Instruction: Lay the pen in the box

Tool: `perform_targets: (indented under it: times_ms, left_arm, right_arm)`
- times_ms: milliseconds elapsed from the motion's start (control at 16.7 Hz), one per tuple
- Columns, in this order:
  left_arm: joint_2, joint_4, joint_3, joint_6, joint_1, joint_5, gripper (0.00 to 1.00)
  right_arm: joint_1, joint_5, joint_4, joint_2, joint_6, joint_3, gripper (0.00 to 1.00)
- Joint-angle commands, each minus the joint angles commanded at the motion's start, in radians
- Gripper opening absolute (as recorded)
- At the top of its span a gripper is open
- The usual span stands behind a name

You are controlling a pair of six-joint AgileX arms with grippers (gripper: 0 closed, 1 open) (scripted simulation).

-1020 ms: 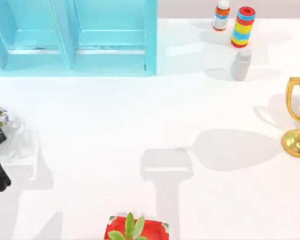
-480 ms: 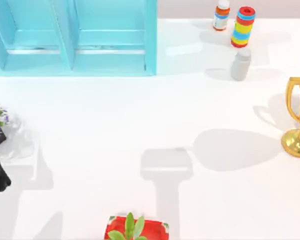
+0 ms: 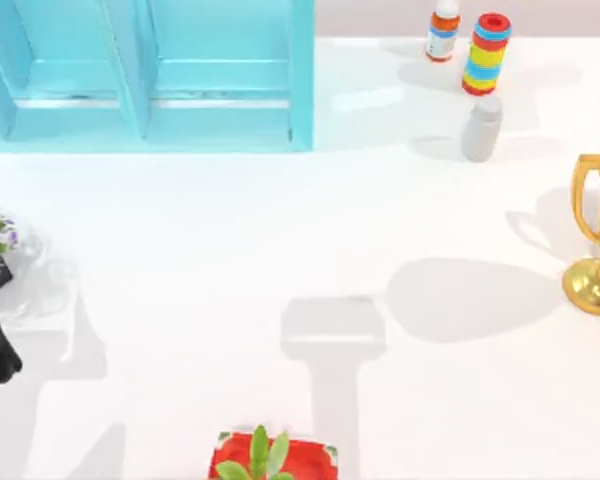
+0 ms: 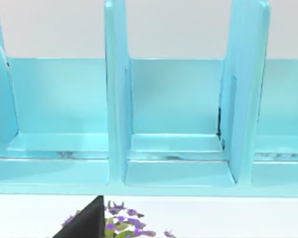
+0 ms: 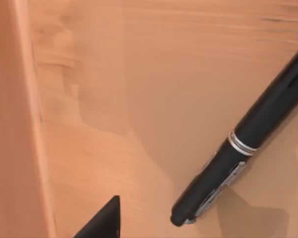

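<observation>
A: Where is our pen (image 5: 248,144)?
B: It lies slanted on the wooden floor of the box (image 5: 114,74), near one wall.
A: Are our jaws wide or narrow?
B: We cannot tell, on either arm.
A: What do we count on the worktop (image 3: 230,230)?
B: One blue rack (image 3: 150,75), one gold trophy (image 3: 598,235), two bottles, one striped ring stack (image 3: 487,54).

Glossy black pen (image 5: 248,148) with thin silver bands and a silver clip, lying on the pale orange-tan wooden box floor (image 5: 139,99). Up top — a bright turquoise compartment shelf (image 3: 300,80) on the white table (image 3: 280,220), a ring stack (image 3: 486,54) striped red, blue and yellow, a grey bottle (image 3: 481,128), a shiny gold trophy (image 3: 598,235) — and a red pot (image 3: 310,460) with green leaves.
</observation>
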Motion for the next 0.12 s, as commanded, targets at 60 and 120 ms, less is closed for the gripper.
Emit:
perform_targets:
  times_ms: [60, 120]
  left_arm:
    - [0.000, 0.000, 0.000, 0.000, 0.000, 0.000, 1.00]
    - [0.000, 0.000, 0.000, 0.000, 0.000, 0.000, 1.00]
  right_arm:
    - [0.000, 0.000, 0.000, 0.000, 0.000, 0.000, 1.00]
    - [0.000, 0.000, 0.000, 0.000, 0.000, 0.000, 1.00]
